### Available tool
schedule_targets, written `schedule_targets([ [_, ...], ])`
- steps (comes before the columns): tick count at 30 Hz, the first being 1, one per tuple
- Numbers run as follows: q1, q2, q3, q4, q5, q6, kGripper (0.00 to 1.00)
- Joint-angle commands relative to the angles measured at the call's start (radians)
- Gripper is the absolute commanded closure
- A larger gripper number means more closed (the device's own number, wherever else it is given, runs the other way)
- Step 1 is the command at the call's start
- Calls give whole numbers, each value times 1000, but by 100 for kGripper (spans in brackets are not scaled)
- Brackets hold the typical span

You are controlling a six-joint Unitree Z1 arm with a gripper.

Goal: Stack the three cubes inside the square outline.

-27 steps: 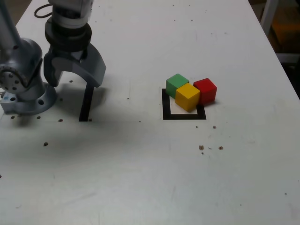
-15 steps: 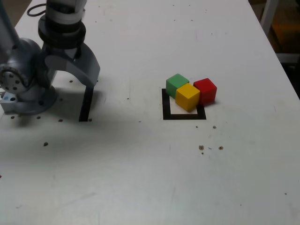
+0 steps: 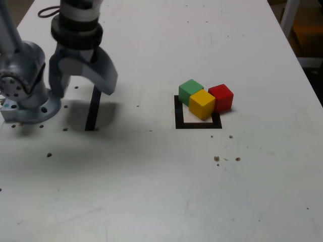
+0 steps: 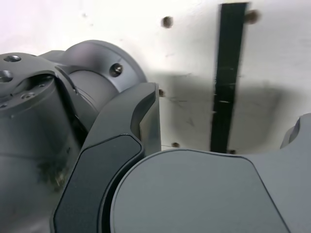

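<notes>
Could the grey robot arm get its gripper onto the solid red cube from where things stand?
Probably yes: the open grey gripper holds nothing, and nothing stands between it and the red cube. The adjacent yellow cube might hinder one jaw, though.

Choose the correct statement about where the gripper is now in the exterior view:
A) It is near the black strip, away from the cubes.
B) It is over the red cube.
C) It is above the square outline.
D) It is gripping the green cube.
A: the open gripper hangs by the black strip, well to the exterior view's left of the three cubes.
</notes>
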State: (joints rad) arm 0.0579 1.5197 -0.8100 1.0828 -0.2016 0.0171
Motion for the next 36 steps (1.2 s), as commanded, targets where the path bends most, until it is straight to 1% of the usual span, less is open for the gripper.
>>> schedule_targets([
  [1, 2, 25, -49, 40, 15, 7, 0],
  [6, 2, 76, -207, 161, 53, 21, 0],
  [9, 2, 107, -349, 228, 80, 50, 0],
  [11, 2, 157, -474, 294, 93, 78, 1],
  [15, 1, 249, -652, 386, 109, 110, 1],
  [17, 0, 300, -744, 419, 123, 134, 1],
  [20, -1, 367, -857, 446, 153, 186, 0],
  [26, -9, 487, -1087, 516, 236, 334, 0],
  [27, -10, 505, -1121, 531, 245, 358, 1],
  [29, -11, 532, -1161, 545, 246, 395, 1],
  [33, -17, 591, -1214, 556, 227, 469, 1],
  [36, -33, 632, -1248, 556, 235, 523, 2],
])
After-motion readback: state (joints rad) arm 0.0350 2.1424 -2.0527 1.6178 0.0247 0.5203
